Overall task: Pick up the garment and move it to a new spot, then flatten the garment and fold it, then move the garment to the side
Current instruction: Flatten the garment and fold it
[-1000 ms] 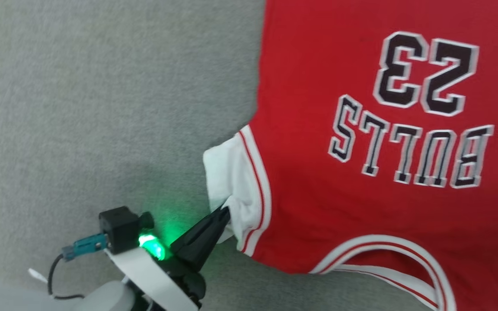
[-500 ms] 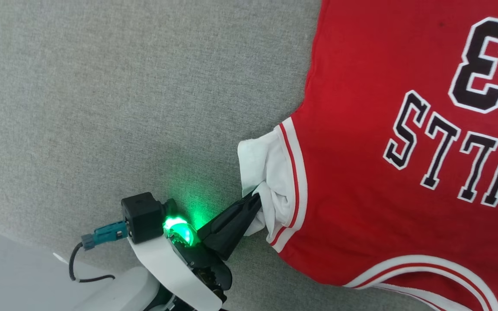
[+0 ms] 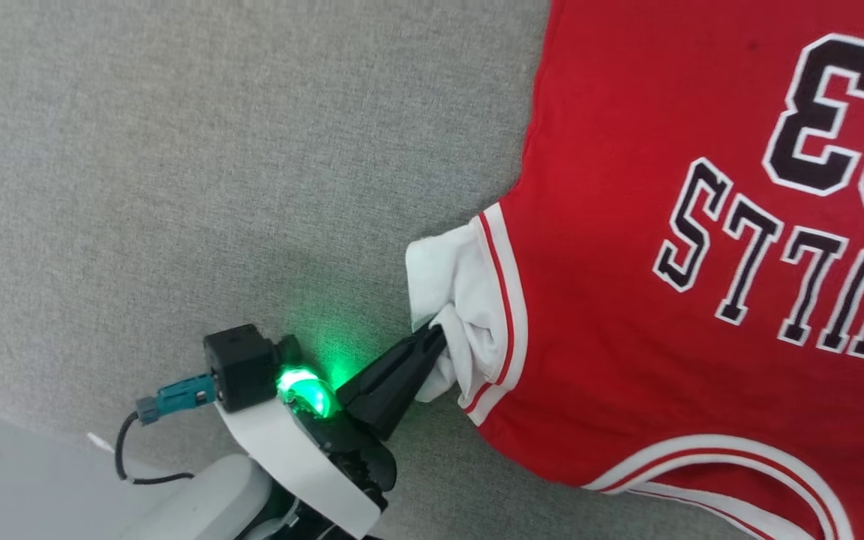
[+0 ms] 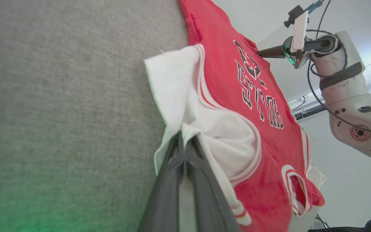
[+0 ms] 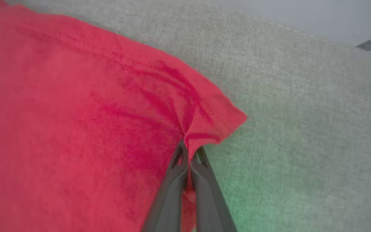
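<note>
The garment (image 3: 664, 300) is a red shirt with dark print outlined in white, lying flat on the grey cloth surface (image 3: 214, 187). Its white sleeve end (image 3: 454, 277) is bunched at the left side. My left gripper (image 3: 434, 336) is shut on that sleeve, and its wrist view shows the fingers (image 4: 172, 180) pressed together over the white fabric (image 4: 179, 83). My right gripper (image 5: 189, 151) is shut on a puckered red corner of the garment (image 5: 76, 112). The left wrist view shows the right gripper (image 4: 259, 53) at the shirt's far edge.
The grey surface ends at the lower left, where pale floor (image 3: 12, 480) begins. Open grey cloth stretches to the left of the shirt. My right arm (image 4: 343, 96) with its cable stands beyond the shirt's far side.
The head camera has swung, sliding the shirt to the right of the picture. My left gripper keeps its pinch on the white sleeve. My right gripper has closed.
</note>
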Motion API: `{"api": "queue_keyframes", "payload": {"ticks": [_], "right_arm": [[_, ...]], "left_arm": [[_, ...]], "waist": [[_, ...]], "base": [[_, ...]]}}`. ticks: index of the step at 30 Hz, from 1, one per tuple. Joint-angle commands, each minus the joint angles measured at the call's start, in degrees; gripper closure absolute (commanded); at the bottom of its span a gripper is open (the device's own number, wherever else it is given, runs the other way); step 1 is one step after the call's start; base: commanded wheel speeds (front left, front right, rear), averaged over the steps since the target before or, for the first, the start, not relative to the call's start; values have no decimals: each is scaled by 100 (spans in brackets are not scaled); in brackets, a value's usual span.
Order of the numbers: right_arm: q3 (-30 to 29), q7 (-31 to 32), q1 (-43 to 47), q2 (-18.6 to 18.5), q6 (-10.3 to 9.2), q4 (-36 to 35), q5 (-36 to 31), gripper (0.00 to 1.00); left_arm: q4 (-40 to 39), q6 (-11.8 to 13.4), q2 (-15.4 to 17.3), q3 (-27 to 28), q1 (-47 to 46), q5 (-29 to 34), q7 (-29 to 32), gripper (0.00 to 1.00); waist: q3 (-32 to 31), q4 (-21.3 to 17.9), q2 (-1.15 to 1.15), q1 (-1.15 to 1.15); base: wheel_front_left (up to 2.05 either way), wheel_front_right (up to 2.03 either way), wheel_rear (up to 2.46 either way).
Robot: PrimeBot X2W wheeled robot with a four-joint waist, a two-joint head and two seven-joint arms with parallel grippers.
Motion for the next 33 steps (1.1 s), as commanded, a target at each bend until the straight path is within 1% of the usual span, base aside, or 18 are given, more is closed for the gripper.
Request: {"api": "queue_keyframes", "payload": {"ticks": [1, 4, 8, 11, 14, 17, 19, 22, 25, 29, 33], "right_arm": [[40, 3, 229, -61, -2, 4, 68, 100], [110, -161, 572, -299, -2, -354, 408, 100], [52, -265, 1350, -534, -2, -967, 987, 100], [-60, -305, 2134, -758, -2, -1530, 1326, 100], [-264, -382, 3073, -808, -2, -2075, 1549, 100], [-508, -412, 4107, -689, -2, -2606, 1701, 100], [-722, -396, 4812, -544, -2, -2954, 1761, 100], [-973, -334, 5879, -244, -2, -3493, 1748, 100], [-1117, -323, 6757, 125, -1, -4021, 1630, 100], [-1028, -300, 7614, 564, -1, -4568, 1459, 100], [-822, -210, 8079, 887, -1, -4911, 1296, 100]], "left_arm": [[171, 17, 26, 123, 11, 19, 26, 100], [144, 18, 125, 283, 190, 51, 15, 100], [91, 17, 221, 494, 390, 68, 15, 100], [51, 17, 326, 655, 505, 83, 14, 100], [48, 17, 448, 786, 613, 92, 14, 100], [53, 17, 526, 921, 714, 94, 14, 100], [46, 17, 580, 989, 786, 86, 14, 100], [37, 17, 648, 1105, 883, 68, 14, 100], [39, 17, 693, 1230, 979, 35, 14, 100], [48, 17, 751, 1348, 1112, 25, 14, 100], [21, 17, 805, 1369, 1127, -6, 14, 100]], "waist": [[-190, -92, 0, 0], [-426, -219, 0, 0], [-670, -457, 0, 0], [-804, -673, 0, 0], [-925, -892, 0, 0], [-1047, -1101, 0, 0], [-1110, -1213, 0, 0], [-1180, -1360, 0, 0], [-1244, -1504, 0, 0], [-1317, -1629, 0, 0], [-1333, -1664, 0, 0]], "base": [[0, 0, 0], [0, 0, 0], [0, 0, 0], [0, 0, 0], [0, 0, 0], [0, 0, 0], [0, 0, 0], [0, 0, 0], [0, 0, 0], [0, 0, 0], [0, 0, 0]]}}
